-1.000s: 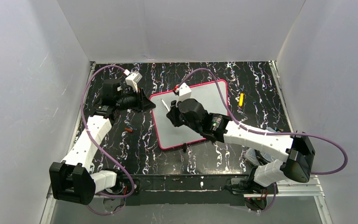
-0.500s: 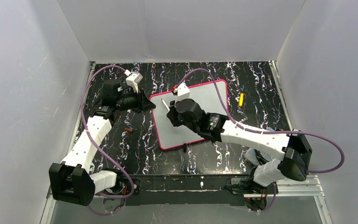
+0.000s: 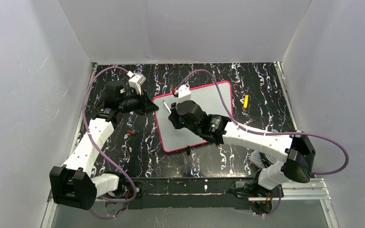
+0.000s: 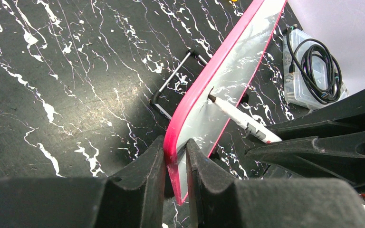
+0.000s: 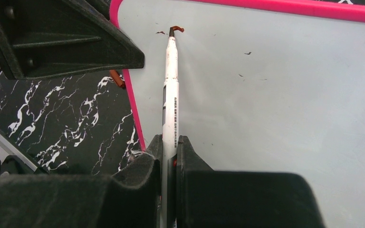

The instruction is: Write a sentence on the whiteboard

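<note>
**A:** Item one, right gripper [image 5: 170,142]?
**B:** Fingers clamped on the white barrel of a marker pen [image 5: 171,90], held toward its back end. The barrel runs straight out ahead, with its tip down on the whiteboard [image 5: 275,104].

**A:** Left gripper [image 4: 175,148]?
**B:** Jaws almost together, pinching the board's pink frame between them. The grip is on the left edge, close to the far-left corner.

**A:** Whiteboard, location?
**B:** Middle of the black marbled table [image 3: 142,152], lying askew to the table's edges. One black clip foot [image 3: 188,150] shows at its near edge.

**A:** Sentence?
**B:** Only a short red-brown hooked stroke [image 5: 177,29] at the pen tip, with a smaller dash just to its left. Both sit near the far-left corner, close to the frame. A few tiny dark specks lie further right.

**A:** Open room?
**B:** Bare white surface spreads right of the tip, and toward the near edge. On the pen's left the margin is narrow: frame edge, then the left gripper's black finger just beside it.

**A:** Loose items?
**B:** Three.
- A yellow object [image 3: 246,101] on the table, near the board's right edge and apart from it.
- A small red-brown piece [image 3: 131,131] off the left edge, also apart.
- A clear box holding a coiled black cable [image 4: 313,61], beyond the board in the left wrist view.
</note>
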`<state>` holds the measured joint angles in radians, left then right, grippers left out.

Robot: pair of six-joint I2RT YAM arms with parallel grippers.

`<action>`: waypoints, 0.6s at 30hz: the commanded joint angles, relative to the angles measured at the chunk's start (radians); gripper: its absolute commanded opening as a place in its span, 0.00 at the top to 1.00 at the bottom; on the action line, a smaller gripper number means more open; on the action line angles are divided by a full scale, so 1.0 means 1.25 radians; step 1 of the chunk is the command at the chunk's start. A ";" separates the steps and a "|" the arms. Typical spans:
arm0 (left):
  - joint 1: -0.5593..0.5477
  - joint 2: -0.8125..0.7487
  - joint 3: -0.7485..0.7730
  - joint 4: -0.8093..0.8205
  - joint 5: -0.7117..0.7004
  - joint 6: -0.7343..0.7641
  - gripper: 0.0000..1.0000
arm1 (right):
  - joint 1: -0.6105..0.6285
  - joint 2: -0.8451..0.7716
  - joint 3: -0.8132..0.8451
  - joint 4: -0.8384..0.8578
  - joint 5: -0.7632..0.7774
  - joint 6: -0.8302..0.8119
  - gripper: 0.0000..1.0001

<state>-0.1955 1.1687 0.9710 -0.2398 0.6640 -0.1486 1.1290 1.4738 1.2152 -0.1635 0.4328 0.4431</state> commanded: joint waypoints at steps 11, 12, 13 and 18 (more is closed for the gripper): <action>-0.017 -0.032 -0.007 -0.029 0.005 0.031 0.95 | 0.027 0.016 0.017 -0.042 0.017 0.013 0.99; -0.017 -0.032 -0.007 -0.030 0.002 0.031 0.95 | 0.028 0.012 0.014 -0.047 0.028 0.018 0.99; -0.017 -0.034 -0.008 -0.030 0.001 0.032 0.95 | 0.029 0.007 0.010 -0.050 0.040 0.023 0.99; -0.017 -0.035 -0.007 -0.032 -0.002 0.031 0.96 | 0.029 -0.015 -0.010 -0.069 0.083 0.041 0.99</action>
<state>-0.1997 1.1629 0.9710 -0.2436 0.6556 -0.1448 1.1694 1.4895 1.2137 -0.2104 0.4473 0.4637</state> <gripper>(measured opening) 0.173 0.152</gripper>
